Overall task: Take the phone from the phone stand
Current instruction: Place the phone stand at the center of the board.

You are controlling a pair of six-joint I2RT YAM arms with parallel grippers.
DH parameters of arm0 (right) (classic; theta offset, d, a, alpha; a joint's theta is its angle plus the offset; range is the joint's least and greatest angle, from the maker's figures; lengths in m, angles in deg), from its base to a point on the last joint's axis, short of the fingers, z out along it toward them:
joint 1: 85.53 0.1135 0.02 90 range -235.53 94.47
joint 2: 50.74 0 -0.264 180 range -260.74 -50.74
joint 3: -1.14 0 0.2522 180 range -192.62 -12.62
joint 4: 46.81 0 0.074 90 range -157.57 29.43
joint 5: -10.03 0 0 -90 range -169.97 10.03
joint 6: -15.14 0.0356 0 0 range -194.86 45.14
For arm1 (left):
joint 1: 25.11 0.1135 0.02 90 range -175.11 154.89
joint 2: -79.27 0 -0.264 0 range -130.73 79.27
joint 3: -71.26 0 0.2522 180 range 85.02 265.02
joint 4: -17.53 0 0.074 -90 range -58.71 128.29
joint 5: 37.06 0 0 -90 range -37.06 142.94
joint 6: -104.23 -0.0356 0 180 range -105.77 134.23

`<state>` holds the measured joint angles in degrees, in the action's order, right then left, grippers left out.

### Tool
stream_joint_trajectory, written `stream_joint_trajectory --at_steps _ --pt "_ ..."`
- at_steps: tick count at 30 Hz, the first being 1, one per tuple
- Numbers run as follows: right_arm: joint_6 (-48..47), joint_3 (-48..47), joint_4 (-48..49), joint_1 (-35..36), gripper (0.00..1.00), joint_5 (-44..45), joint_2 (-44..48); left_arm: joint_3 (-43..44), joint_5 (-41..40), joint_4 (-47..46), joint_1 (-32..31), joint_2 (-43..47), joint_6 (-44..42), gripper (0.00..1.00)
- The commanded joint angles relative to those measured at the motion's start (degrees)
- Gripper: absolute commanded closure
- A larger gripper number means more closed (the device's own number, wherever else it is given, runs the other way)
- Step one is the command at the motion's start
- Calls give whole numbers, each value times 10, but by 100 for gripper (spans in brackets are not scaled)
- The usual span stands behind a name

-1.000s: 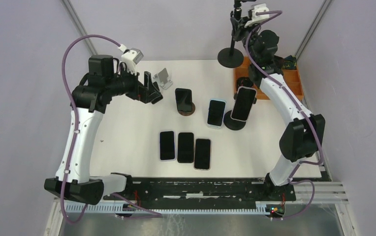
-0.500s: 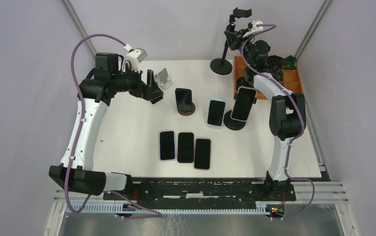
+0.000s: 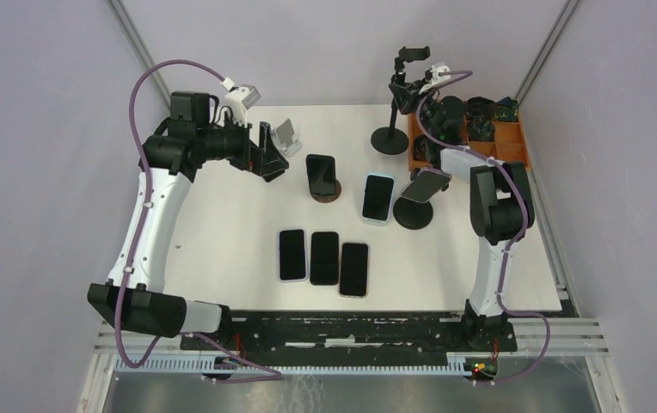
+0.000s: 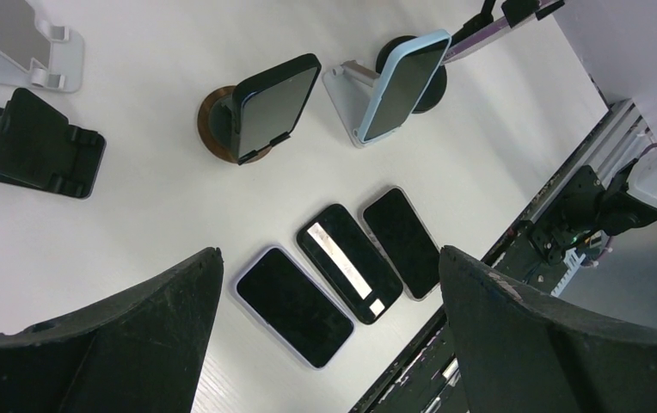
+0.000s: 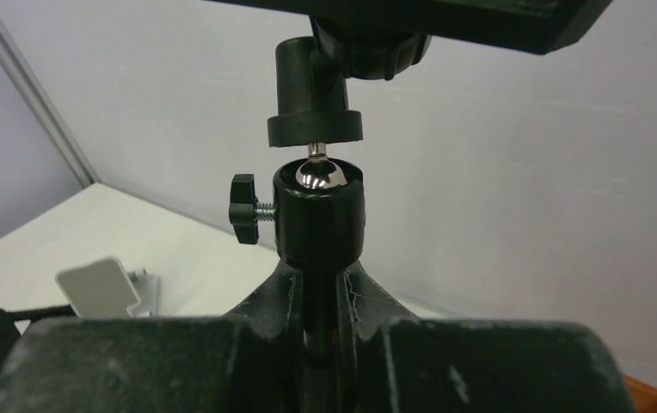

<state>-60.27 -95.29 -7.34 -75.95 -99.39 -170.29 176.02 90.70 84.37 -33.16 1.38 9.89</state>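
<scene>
We see right gripper (image 5: pixel 321 320) clamped on pole stand (image 3: pixel 388 138), which has been lowered toward counter (image 3: pixel 222 224). Phone (image 3: pixel 426 184) now tipped more upright, still seated on round stand (image 3: pixel 413 215). Left gripper (image 4: pixel 329 258) spread wide, empty. We judge removal not begun.

We look down on a white table (image 3: pixel 222 224) set inside a small booth of plain lilac-grey panels: a far wall (image 3: pixel 325 43), a left wall (image 3: pixel 33 172) and a right wall (image 3: pixel 626 189). Two metal posts, the left post (image 3: pixel 138 47) and the right post (image 3: pixel 551 45), slant up the far corners. Along the table's near edge we see a black rail (image 3: pixel 351 325), a slotted silver rail (image 3: pixel 351 364) just nearer, and a brushed metal sheet (image 3: pixel 351 396) nearest. The light is even and soft, and shadows on the tabletop are faint.
</scene>
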Motion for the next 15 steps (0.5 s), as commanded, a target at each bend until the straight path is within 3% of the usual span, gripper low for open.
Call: stream_joint_trajectory --at_steps 1,7,15 --pt "-16 20 100 1 100 -16 9 8 22 -10 3 7 -13 0" --pt "-17 -22 60 -5 100 -72 -12 8 28 -8 3 9 -12 0" --pt "-20 34 123 -6 85 -87 -27 5 30 -9 3 12 -16 0"
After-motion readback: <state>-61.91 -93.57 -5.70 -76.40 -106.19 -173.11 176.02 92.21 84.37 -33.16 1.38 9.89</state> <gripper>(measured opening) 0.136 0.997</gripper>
